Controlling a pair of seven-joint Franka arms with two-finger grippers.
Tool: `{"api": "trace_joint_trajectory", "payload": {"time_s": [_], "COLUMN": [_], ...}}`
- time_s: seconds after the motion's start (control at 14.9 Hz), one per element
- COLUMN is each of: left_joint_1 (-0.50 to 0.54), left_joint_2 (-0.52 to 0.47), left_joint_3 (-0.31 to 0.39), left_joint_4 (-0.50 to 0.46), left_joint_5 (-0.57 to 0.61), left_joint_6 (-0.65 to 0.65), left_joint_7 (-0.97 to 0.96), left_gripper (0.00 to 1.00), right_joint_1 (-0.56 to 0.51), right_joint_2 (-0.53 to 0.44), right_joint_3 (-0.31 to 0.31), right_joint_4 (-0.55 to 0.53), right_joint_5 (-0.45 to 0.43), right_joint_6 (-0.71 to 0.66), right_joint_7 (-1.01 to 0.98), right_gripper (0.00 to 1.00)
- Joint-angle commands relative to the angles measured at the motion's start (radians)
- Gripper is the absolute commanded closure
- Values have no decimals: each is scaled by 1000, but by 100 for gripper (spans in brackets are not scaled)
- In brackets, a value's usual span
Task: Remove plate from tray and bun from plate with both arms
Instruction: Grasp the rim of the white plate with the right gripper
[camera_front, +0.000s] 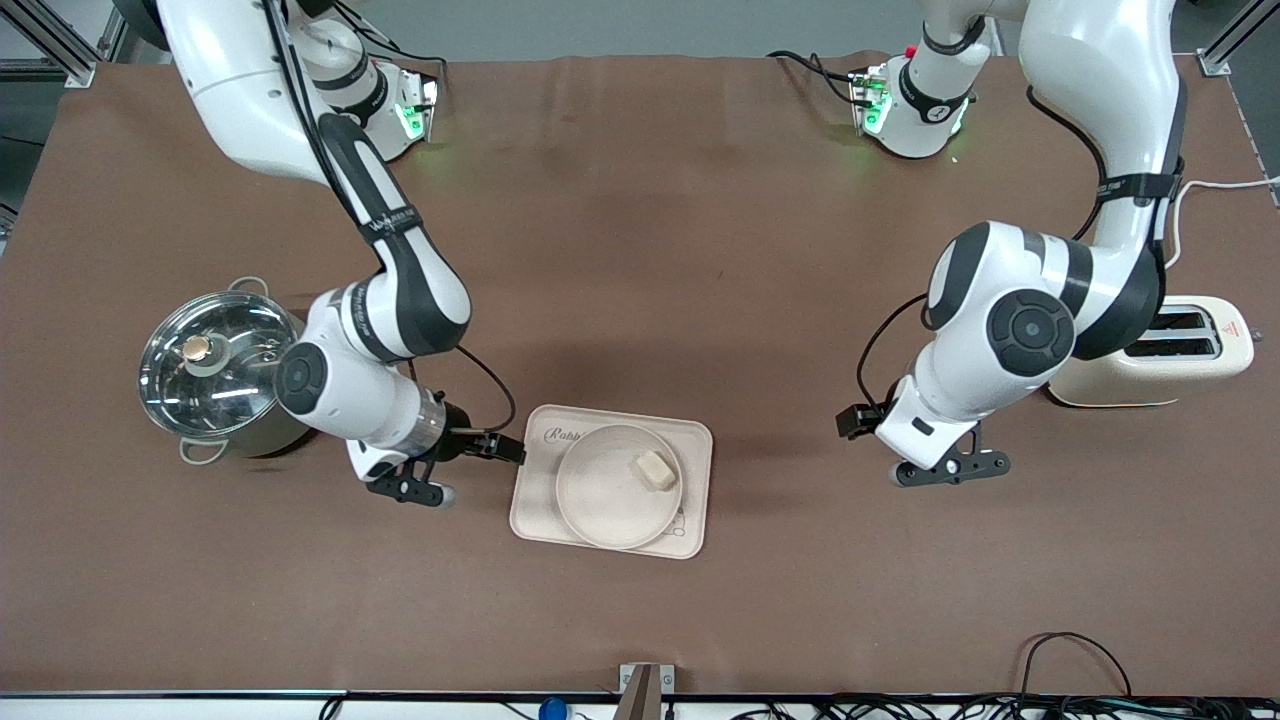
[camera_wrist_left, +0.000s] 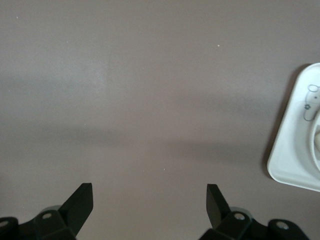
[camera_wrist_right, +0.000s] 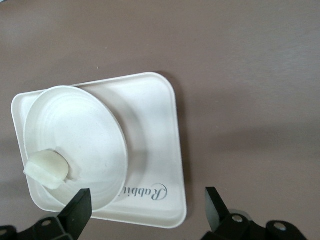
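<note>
One bun lies on the plate, toward the rim on the side of the left arm's end of the surface. The plate sits on a rectangular cream tray, covering most of it and reaching close to the tray's edge nearest the front camera. The tray lies on the brown surface around the middle of its length, closer to the front camera's edge than to the arms' bases.

From the front, the lettering on the tray is only partly legible at the corner nearest the right arm; the right wrist view shows the script word beside the plate's rim and the bun as a blocky pale lump. The left wrist view catches just one corner of the tray with a small rabbit drawing — something the front view barely shows.

The right end effector hovers well above the surface just beside the tray's edge toward the right arm's end, fingers spread wide and empty. The left end effector hangs over bare surface well apart from the tray, toward the left arm's end, also spread wide with nothing between its fingers.

Near the right arm's end stands a steel pot with a glass lid; near the left arm's end — partly hidden by the arm — stands a cream toaster.
</note>
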Motion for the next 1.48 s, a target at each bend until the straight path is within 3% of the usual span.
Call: {"api": "trace_joint_trajectory", "payload": {"time_s": [0.0,0.34,0.47,0.6,0.74,1.01,1.41], "left_joint_1": [0,-15,-26,-29,-32,-31,-28], "left_joint_2": [6,16,18,18,18,18,18], "left_joint_3": [-2,-4,-4,-4,-4,-4,-4], "left_joint_4": [13,10,10,10,10,9,6], "left_joint_5": [41,43,43,50,53,53,53], "left_joint_6": [-1,16,29,29,29,27,27], "left_joint_7": [-32,-65,-94,-115,-116,-116,-113], "left_gripper": [0,0,0,0,0,0,0], "right_joint_1": [29,86,93,93,95,101,70], "right_joint_2": [66,192,224,236,244,272,221], "right_joint_3": [-2,-2,-4,-4,-5,-4,-2], "right_joint_4": [74,143,170,186,190,190,174], "right_joint_5": [25,19,17,16,14,16,23], "right_joint_6": [14,119,139,139,141,195,179], "right_joint_7": [2,0,-4,-12,-16,-29,-116], "right_gripper": [0,2,9,28,63,98,100]}}
